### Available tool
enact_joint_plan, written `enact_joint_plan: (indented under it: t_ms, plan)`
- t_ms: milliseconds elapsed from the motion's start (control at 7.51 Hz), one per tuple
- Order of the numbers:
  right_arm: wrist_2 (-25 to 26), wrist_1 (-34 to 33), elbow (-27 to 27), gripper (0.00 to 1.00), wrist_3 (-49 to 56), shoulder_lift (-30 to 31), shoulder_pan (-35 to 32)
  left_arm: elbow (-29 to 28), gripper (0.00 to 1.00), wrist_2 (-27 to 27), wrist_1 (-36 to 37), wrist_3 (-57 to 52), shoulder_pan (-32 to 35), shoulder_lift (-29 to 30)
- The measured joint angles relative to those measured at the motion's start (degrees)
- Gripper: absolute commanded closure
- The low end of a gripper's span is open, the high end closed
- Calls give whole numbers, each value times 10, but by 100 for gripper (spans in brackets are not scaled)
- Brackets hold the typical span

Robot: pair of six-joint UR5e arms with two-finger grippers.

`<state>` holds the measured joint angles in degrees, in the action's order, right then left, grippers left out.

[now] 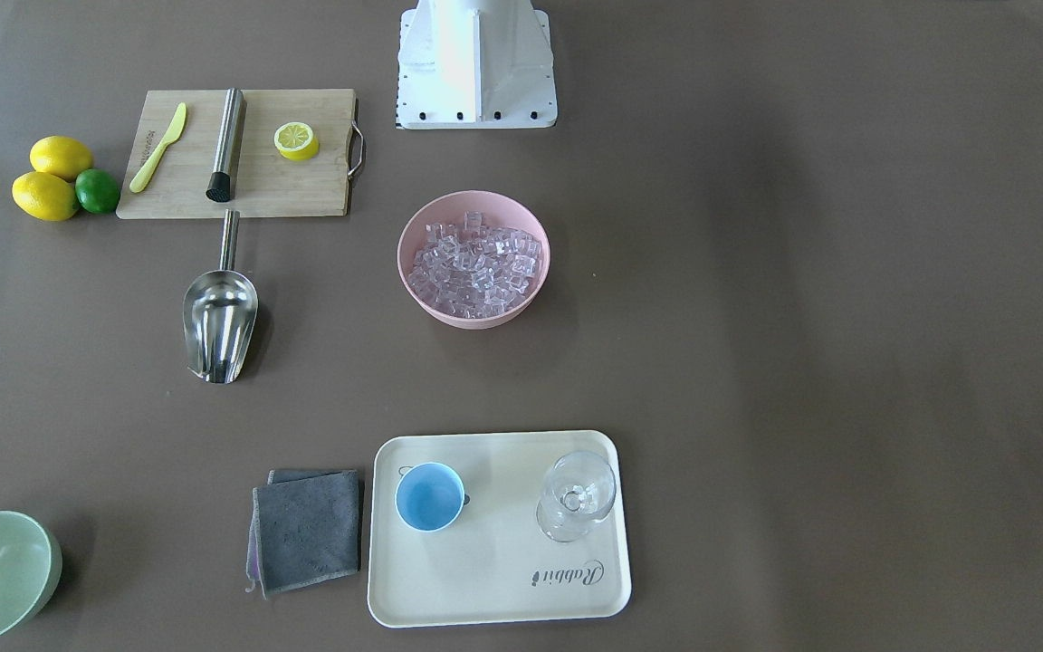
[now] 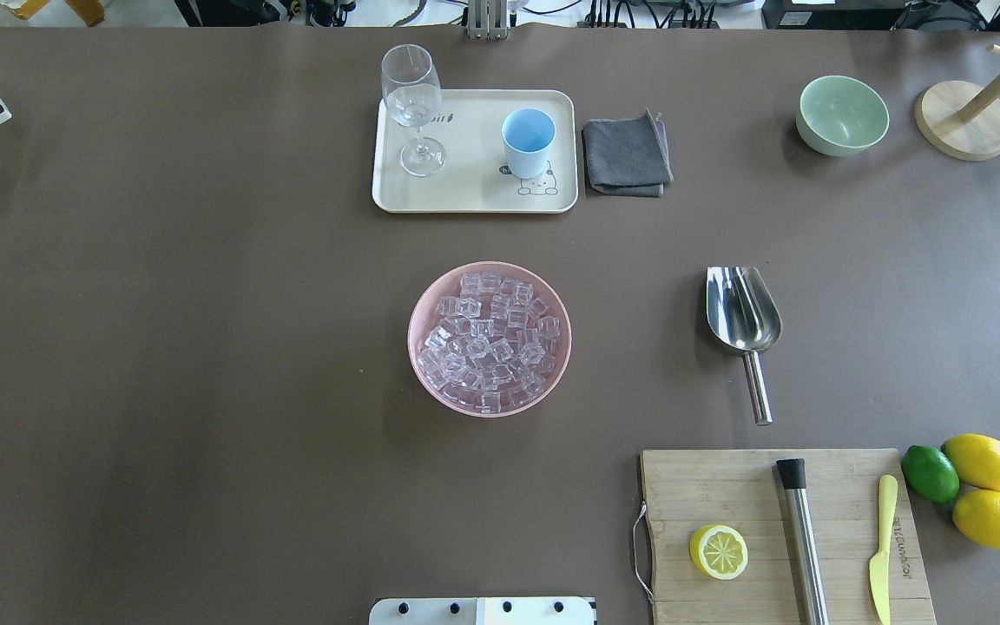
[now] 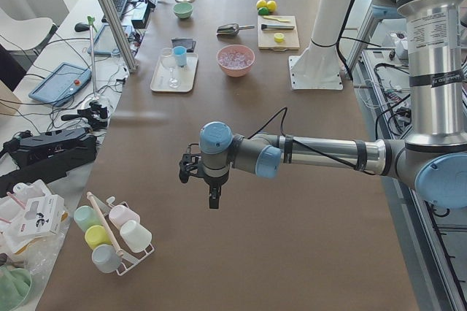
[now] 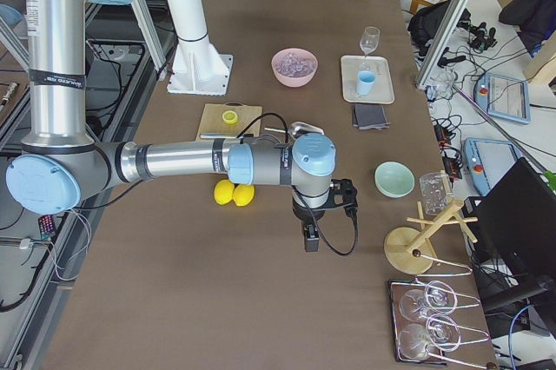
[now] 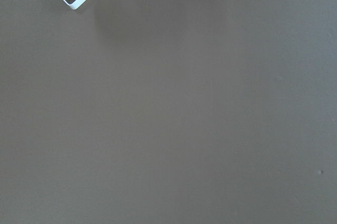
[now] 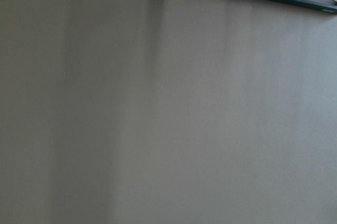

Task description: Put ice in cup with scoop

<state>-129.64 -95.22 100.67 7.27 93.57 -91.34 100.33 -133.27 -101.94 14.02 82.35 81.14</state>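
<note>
Left claw [image 3: 212, 198] is the closest thing to you in the left side view, hanging over bare tabletop [image 2: 205, 347], well apart from the items; you cannot tell whether it is apart or together. Same for the right claw [image 4: 311, 238] in the right side view: cannot tell. Scoop [image 2: 745, 317] lies on the tabletop, on the robot's right of the pink bowl [image 2: 413, 334], trough empty, handle end close by the cutting board [image 2: 726, 486]. Ice [image 2: 488, 338] is heaped in the pink bowl. Cup [image 2: 528, 141] stands upright and empty on the tray [image 2: 474, 191] beside a stemmed glass [image 2: 413, 104].
</note>
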Motion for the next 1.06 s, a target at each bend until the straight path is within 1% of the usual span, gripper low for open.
enact_joint_plan:
  t_ms: [399, 799, 932, 1065]
  plan:
    - [-3, -1, 3, 1, -2, -3, 0, 0, 2, -1, 2, 0, 7, -2]
    - [-25, -6, 7, 1, -13, -1, 1, 5, 2, -1, 3, 0, 7, -3]
    - [-36, -7, 12, 1, -29, -1, 10, 9, 2, -1, 3, 0, 7, -3]
    - [-40, -7, 27, 1, -51, -2, 34, 12, 2, 0, 3, 0, 7, -4]
